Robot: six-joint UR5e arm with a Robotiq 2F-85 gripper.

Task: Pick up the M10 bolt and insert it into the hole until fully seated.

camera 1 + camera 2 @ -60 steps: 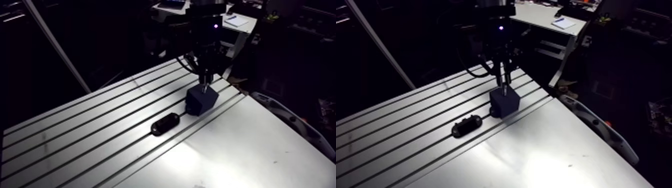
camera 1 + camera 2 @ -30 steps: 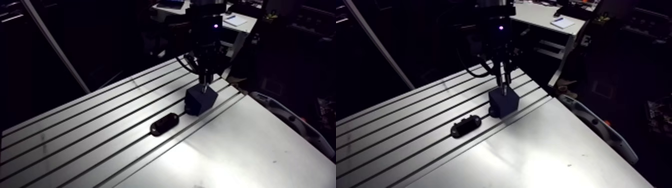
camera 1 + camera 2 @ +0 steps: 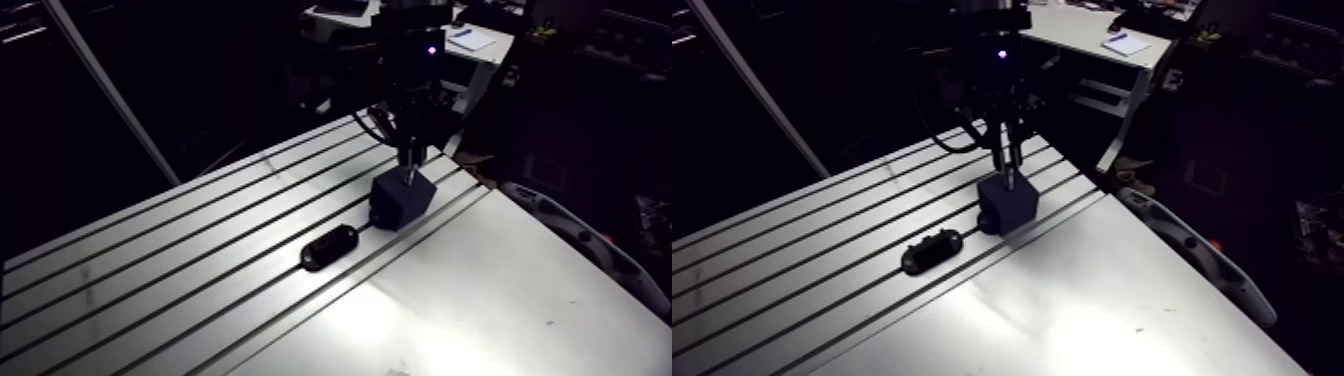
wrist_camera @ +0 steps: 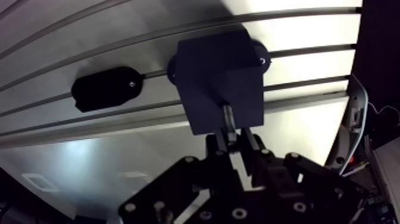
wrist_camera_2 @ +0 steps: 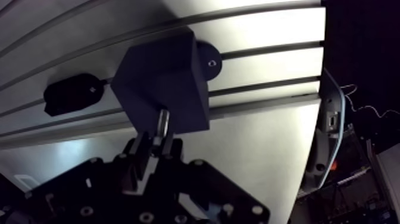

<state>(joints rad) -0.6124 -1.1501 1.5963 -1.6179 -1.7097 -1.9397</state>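
Bolt [image 4: 227, 117] stands upright, gripped between the hand's [image 4: 231, 143] two fingers, its lower end meeting the top of the dark block [image 4: 214, 71] on the counter [image 3: 200, 270], right of centre in the arm view.

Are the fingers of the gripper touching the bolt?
Touching. The wrist view shows the bolt pinched between the gripper's two fingers, with no gap on either side.

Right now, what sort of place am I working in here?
Probably a robotics test bench for assembly trials: a slotted aluminium table, a dark block sitting across its slots, and the gripper holding a bolt at the block.
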